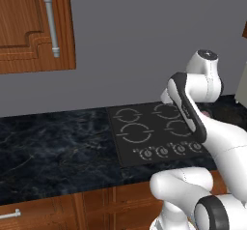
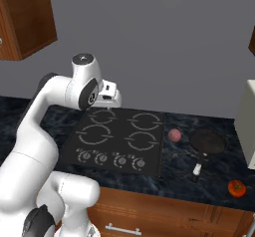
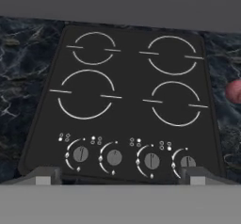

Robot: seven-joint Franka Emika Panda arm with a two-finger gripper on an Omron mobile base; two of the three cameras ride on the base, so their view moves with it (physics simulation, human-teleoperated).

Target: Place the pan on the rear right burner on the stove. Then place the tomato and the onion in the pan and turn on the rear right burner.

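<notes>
A: Where is the gripper [image 3: 120,180] sitting, and is it carrying anything?

B: It is hovering over the near edge of the stove [image 2: 119,139], looking down at the four rings and the knob row [image 3: 134,158]. Its two fingertips are standing wide apart at the bottom corners of the hand view, with nothing between them.

A: And the pan [image 2: 206,141]?

B: It is resting on the dark counter [image 2: 199,181] to the right of the stove, handle pointing toward the near edge. The rear right burner [image 2: 146,121] is lying bare, so the first step is not yet done.

A: The vegetables?

B: The onion [image 2: 174,135] is lying between the stove and the pan. The tomato [image 2: 236,187] is sitting farther right, near the counter's front edge.

A: Why the open fingers?

B: Probably readying for a grasp of the pan, which is waiting well to the right.
</notes>
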